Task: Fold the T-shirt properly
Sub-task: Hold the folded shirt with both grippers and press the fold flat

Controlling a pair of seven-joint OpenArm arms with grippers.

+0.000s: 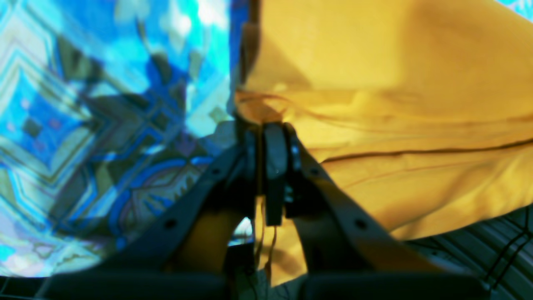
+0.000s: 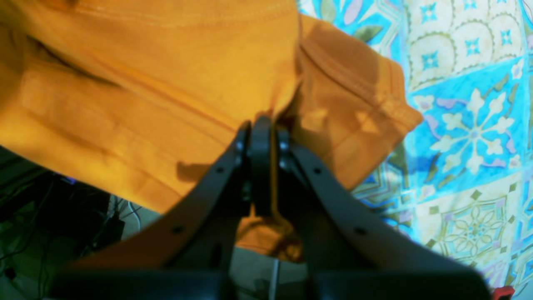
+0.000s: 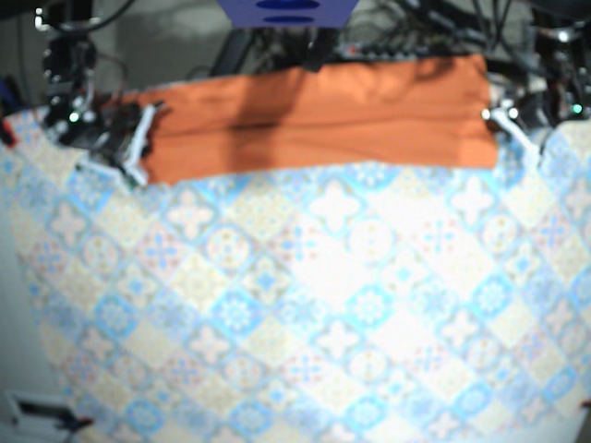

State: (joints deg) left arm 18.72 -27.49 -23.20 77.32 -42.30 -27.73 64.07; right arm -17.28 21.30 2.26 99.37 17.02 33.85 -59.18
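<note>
— Where is the T-shirt (image 3: 314,115) seen?
— It is held stretched along the far edge of the tablecloth (image 3: 305,314), one end clamped in the left gripper (image 1: 272,127), the other in the right gripper (image 2: 261,123)

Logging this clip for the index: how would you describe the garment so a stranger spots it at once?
Start from the blue-and-cream tile-patterned cloth that fills the base view. Along its far edge stretches the T-shirt, a long folded band pinched at each end by the left tool and right tool. It is the only plain orange thing against that busy pattern.
</note>
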